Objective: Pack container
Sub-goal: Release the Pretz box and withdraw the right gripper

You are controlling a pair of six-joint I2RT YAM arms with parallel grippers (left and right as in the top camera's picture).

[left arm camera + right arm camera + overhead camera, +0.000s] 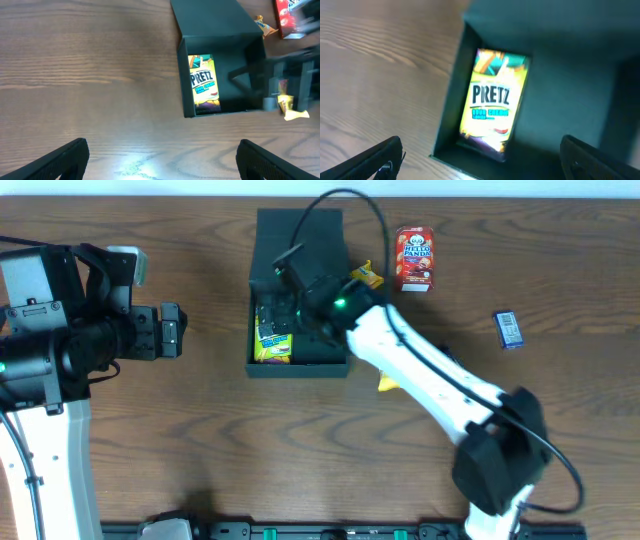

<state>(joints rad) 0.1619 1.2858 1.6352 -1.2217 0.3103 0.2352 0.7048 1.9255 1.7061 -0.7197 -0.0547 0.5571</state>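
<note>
The container (pixel 300 370) is sitting in the middle of the table (pixel 150 440) with its lid lying back. A Pretz box (pixel 492 100) is lying flat inside, by the left wall. The right gripper (pixel 480 160) is hanging over the container, fingers spread wide, holding nothing. The left gripper (pixel 162 160) is hanging well off to the left, fingers spread wide too, holding nothing.
</note>
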